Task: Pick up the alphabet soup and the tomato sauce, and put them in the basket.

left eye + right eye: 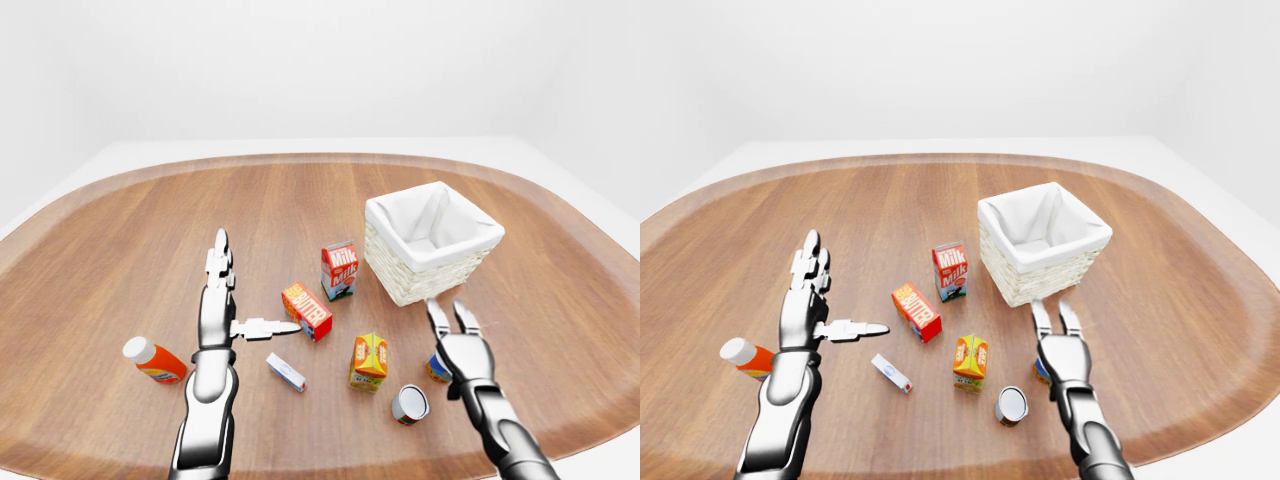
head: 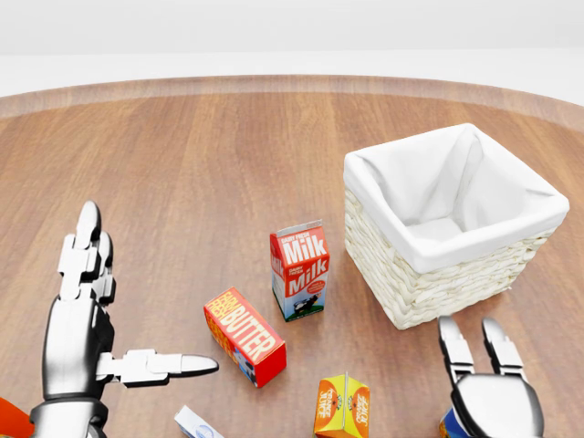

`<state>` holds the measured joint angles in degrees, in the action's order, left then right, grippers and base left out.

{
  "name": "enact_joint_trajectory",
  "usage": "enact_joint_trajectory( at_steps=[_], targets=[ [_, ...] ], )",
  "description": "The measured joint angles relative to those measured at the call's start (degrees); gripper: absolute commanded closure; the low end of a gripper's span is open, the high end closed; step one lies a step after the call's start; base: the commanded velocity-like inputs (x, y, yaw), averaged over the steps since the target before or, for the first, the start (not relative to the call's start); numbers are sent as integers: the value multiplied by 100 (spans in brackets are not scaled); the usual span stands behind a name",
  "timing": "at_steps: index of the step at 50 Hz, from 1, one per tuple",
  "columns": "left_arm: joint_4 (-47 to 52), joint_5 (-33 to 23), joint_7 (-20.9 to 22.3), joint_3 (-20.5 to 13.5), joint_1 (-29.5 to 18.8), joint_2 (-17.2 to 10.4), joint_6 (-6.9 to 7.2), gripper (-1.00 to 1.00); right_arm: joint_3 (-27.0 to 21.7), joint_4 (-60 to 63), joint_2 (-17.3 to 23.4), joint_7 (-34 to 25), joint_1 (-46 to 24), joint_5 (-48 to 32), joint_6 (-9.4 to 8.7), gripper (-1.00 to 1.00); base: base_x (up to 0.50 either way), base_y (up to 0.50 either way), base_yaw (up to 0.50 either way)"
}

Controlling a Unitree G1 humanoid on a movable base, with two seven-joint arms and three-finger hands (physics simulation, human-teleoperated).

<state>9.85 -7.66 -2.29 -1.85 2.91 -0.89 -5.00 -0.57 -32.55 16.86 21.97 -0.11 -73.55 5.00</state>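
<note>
Left-eye view: wooden table (image 1: 120, 240), white room — both hands' fingers (image 1: 262, 327) spread, gripping nothing.

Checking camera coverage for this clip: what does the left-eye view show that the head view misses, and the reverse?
Only the left-eye view shows the whole orange bottle and the can lying on its side. The head view adds nothing new; it shows the milk carton and butter box larger. Both show the basket, the juice carton, the open left hand and the right hand over a partly hidden can.
</note>
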Motion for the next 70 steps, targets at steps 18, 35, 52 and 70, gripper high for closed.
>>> enact_joint_trajectory(
  at_steps=[18,35,52,70],
  targets=[
    [13,-8,1,7,11,3,0,-100,104,-363,26,179,-122,-4,0,-100,0,0,0],
    [101,-13,3,15,17,8,0,-100,173,-502,33,208,-142,-18,0,100,0,0,0],
    [135,-16,3,18,18,9,0,-100,185,-401,25,83,-94,215,0,100,0,0,0],
    [122,-28,-4,26,25,11,0,-100,-320,1378,-113,-860,603,315,0,100,0,0,0]
  ],
)
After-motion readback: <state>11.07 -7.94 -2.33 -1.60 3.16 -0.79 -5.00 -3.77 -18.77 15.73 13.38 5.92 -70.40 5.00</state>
